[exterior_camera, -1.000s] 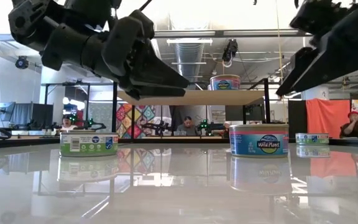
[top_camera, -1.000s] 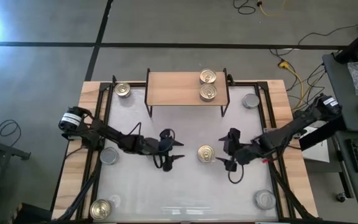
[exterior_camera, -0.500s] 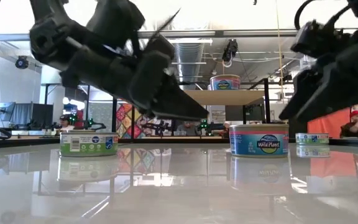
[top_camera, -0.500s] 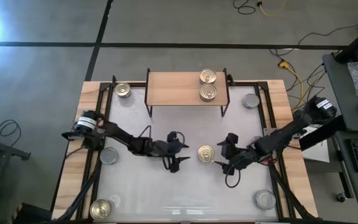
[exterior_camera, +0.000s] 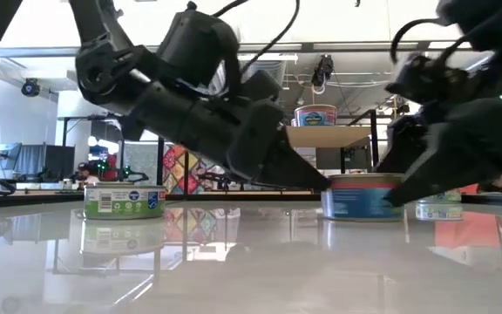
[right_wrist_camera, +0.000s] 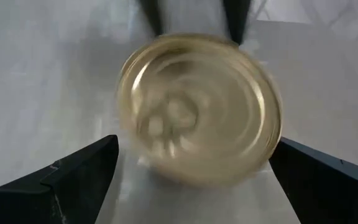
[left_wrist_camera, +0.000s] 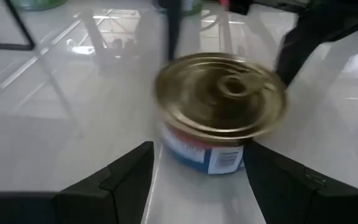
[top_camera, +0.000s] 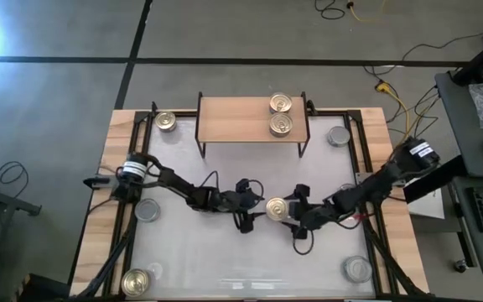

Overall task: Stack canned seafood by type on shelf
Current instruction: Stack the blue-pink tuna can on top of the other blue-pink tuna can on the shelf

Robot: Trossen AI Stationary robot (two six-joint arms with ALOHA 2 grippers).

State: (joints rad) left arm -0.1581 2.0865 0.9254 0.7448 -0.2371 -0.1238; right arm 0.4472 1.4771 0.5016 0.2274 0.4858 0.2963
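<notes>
A gold-topped can of seafood (top_camera: 277, 209) stands on its base at the middle of the white table (top_camera: 225, 260). My left gripper (top_camera: 255, 211) is open on the can's left side. In the left wrist view its fingers (left_wrist_camera: 129, 177) stand apart just short of the can (left_wrist_camera: 219, 106). My right gripper (top_camera: 297, 221) is open on the can's right side, low over the table, and faces the can (right_wrist_camera: 197, 106). Two gold-topped cans (top_camera: 280, 114) sit on the right end of the wooden shelf (top_camera: 241, 119).
More cans stand around the table: a gold one (top_camera: 166, 121) at the far left, a silver one (top_camera: 339, 135) at the far right, a silver one (top_camera: 148, 210) at the left edge, a gold one (top_camera: 135, 280) near left, and a silver one (top_camera: 357, 268) near right. The shelf's left half is bare wood.
Both grippers have come down and closed in on the middle can from opposite sides. The left one has gone toward the table's right edge, the right one toward the left edge. The can has stayed where it was.
</notes>
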